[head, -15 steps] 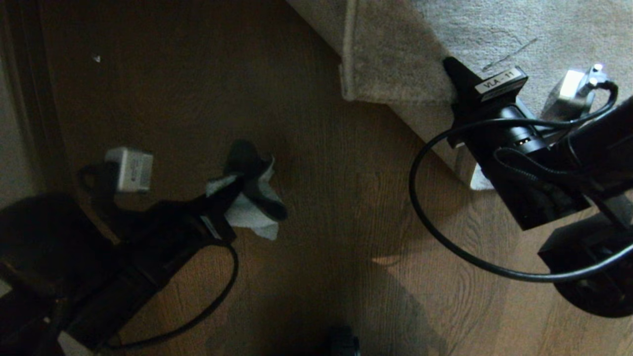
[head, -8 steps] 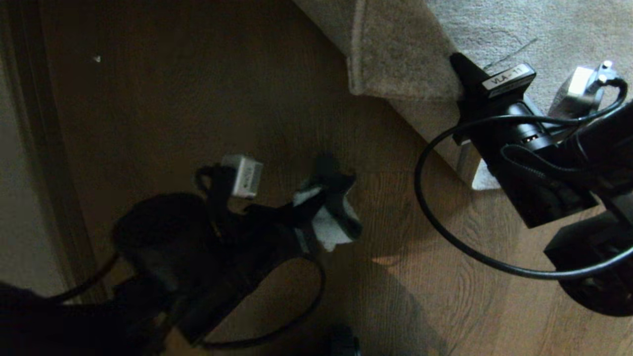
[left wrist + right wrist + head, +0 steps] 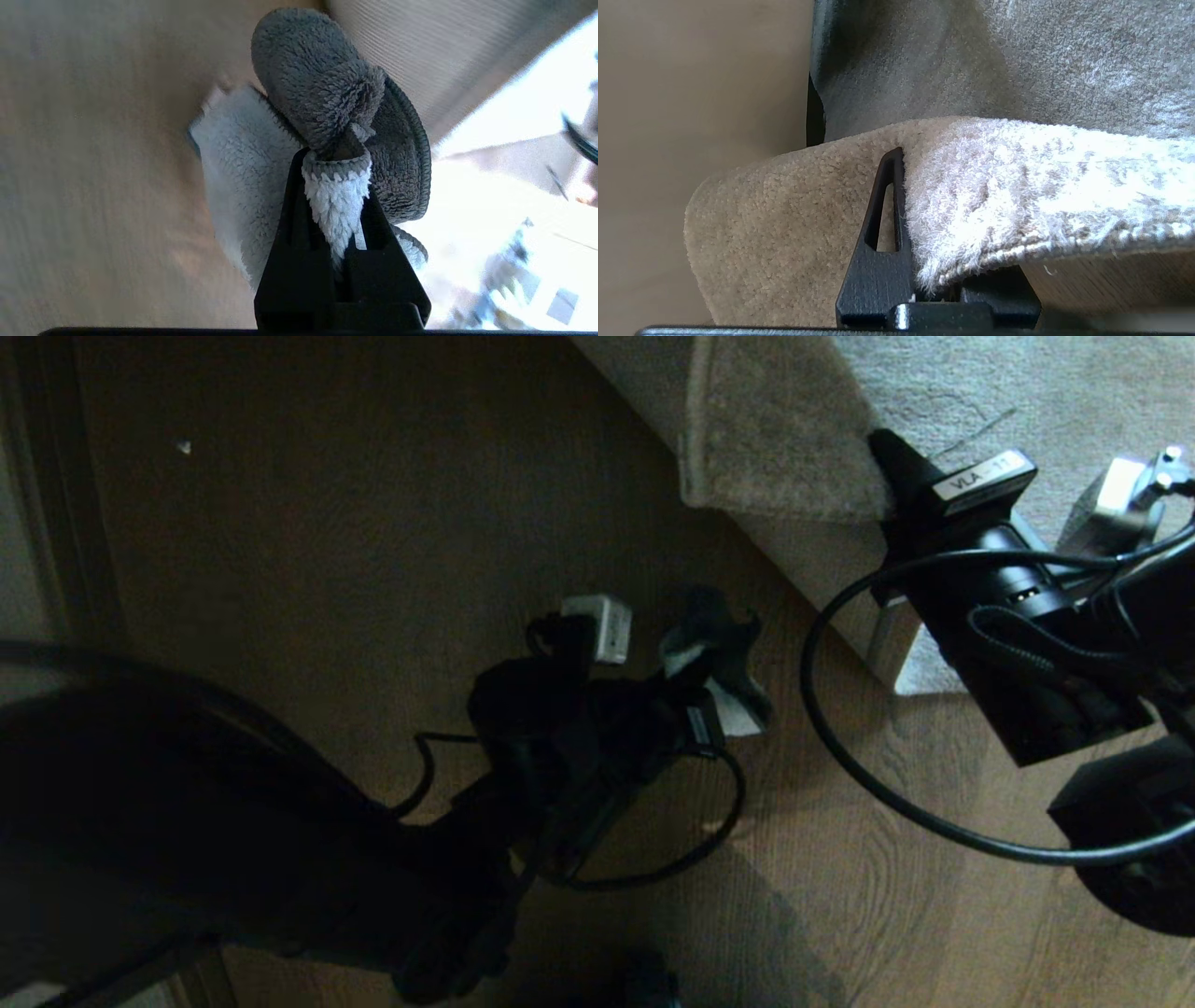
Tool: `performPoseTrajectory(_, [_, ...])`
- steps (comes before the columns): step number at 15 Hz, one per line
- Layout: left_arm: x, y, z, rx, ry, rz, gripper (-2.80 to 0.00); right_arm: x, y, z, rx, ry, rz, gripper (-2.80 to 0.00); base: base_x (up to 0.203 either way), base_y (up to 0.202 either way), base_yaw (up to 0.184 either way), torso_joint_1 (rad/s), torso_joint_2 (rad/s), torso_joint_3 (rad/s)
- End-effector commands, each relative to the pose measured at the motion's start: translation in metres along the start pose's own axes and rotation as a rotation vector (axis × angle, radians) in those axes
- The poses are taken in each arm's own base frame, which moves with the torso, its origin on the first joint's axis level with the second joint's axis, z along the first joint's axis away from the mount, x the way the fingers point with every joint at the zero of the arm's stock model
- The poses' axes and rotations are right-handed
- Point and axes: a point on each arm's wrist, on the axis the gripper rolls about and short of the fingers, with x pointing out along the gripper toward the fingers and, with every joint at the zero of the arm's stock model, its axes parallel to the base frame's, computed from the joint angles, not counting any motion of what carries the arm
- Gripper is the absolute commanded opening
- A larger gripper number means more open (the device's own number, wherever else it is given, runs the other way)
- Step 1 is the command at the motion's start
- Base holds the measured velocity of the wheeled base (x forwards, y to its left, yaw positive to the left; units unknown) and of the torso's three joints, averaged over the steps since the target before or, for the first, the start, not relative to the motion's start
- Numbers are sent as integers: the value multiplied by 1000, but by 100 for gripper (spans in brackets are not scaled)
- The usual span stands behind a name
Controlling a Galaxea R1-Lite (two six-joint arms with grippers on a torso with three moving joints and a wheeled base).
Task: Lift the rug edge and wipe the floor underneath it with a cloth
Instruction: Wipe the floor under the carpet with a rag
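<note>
The grey-beige rug [image 3: 934, 383] fills the upper right of the head view. My right gripper [image 3: 892, 476] is shut on the rug edge [image 3: 695, 429] and holds a flap of it off the brown wood-grain floor [image 3: 373, 523]. In the right wrist view the plush rug edge [image 3: 994, 196] sits between the jaws; one black finger [image 3: 887, 200] shows and the other is hidden under the pile. My left gripper [image 3: 709, 644] is shut on the grey-blue cloth [image 3: 733, 705], low over the floor just left of the lifted flap. In the left wrist view the cloth [image 3: 327, 93] bunches out past the fingertips [image 3: 289, 210].
A dark strip of wall base [image 3: 56, 523] runs down the left side. A white speck [image 3: 183, 447] lies on the floor at upper left. The right arm's black cable [image 3: 840, 756] loops over the floor, and a dark round joint of that arm sits at lower right.
My left gripper has carried the cloth to the right and farther away across the floor, up to the lifted rug. The right gripper has drawn the rug flap slightly to the right.
</note>
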Motion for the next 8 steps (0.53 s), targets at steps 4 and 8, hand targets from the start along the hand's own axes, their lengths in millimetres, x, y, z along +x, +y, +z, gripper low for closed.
performPoseTrajectory(4, [18, 46, 17, 15, -86, 115, -280, -1, 6, 5, 19, -30, 44, -280, 0, 0, 0, 0, 0, 0])
performPoseTrajectory(8, [25, 76, 46, 32, -180, 181, -280, -2, 6, 5, 18, -28, 41, -280, 0, 0, 0, 0, 0, 0])
